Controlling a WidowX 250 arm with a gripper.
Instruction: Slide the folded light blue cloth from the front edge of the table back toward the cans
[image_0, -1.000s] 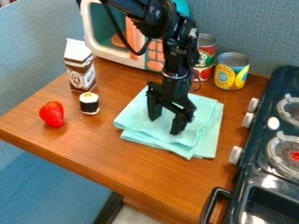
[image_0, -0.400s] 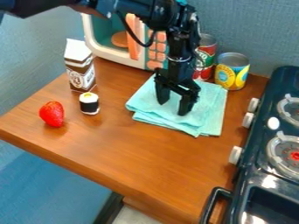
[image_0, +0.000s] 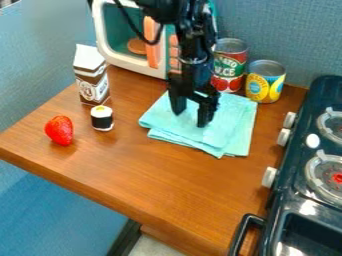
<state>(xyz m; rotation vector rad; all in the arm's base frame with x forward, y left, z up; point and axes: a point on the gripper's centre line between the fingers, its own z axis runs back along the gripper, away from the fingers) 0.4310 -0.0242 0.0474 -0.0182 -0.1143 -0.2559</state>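
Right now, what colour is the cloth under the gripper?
Light turquoise: the cloth shows best in the camera view, under the gripper.

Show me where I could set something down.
Bare wood spreads across the front, between the strawberry, the cloth and the stove; a smaller patch separates sushi roll and cloth. The back is crowded: the jaws are over the cloth, near the microwave, red can and yellow can.
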